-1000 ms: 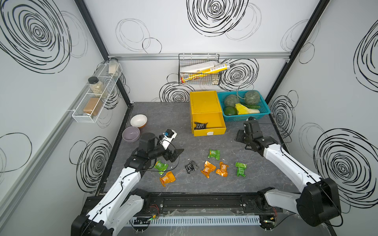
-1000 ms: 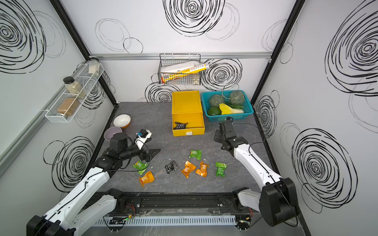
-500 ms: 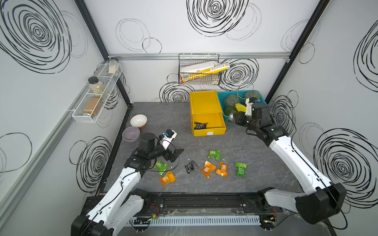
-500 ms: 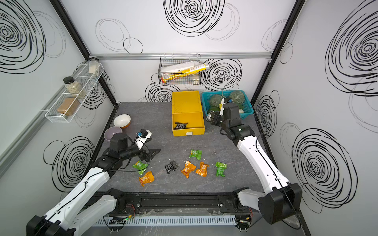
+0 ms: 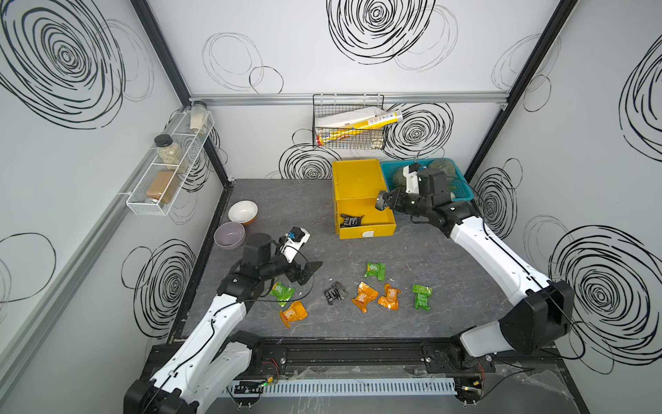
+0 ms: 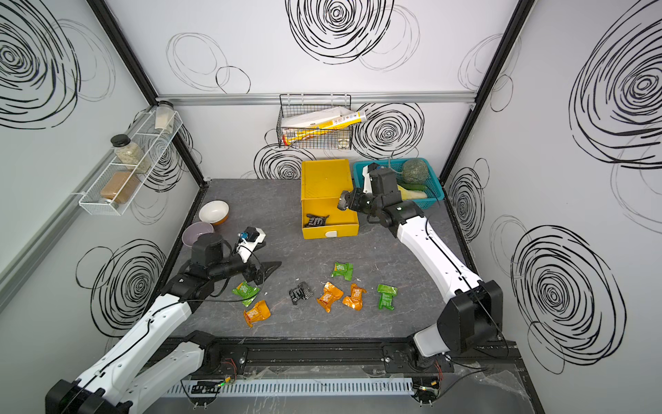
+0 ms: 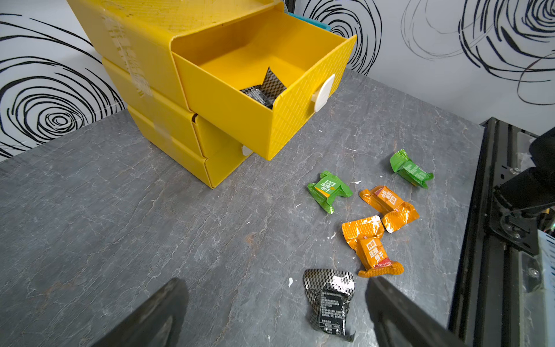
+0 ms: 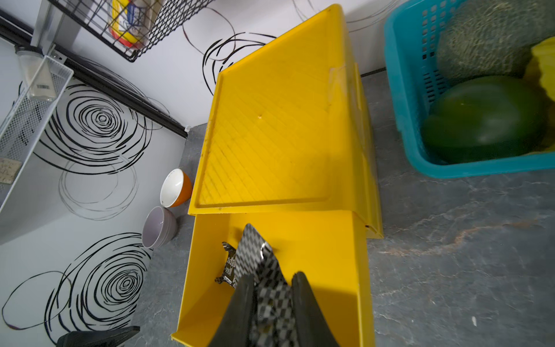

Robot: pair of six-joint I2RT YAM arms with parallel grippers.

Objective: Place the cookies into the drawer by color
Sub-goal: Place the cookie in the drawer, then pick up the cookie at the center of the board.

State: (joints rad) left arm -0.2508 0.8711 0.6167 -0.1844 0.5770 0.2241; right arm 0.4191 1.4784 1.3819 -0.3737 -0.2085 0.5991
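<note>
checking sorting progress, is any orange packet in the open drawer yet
No, the open drawer holds only a black packet lying on its floor.

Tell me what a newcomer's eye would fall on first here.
The bright-yellow drawer cabinet stands at the back of the table, its top drawer pulled open with one black cookie packet inside. Over that drawer the right gripper is shut on a second black packet. Nearer the front, seven loose packets in orange, green and black lie scattered on the grey table, with the left gripper open beside them.
</note>
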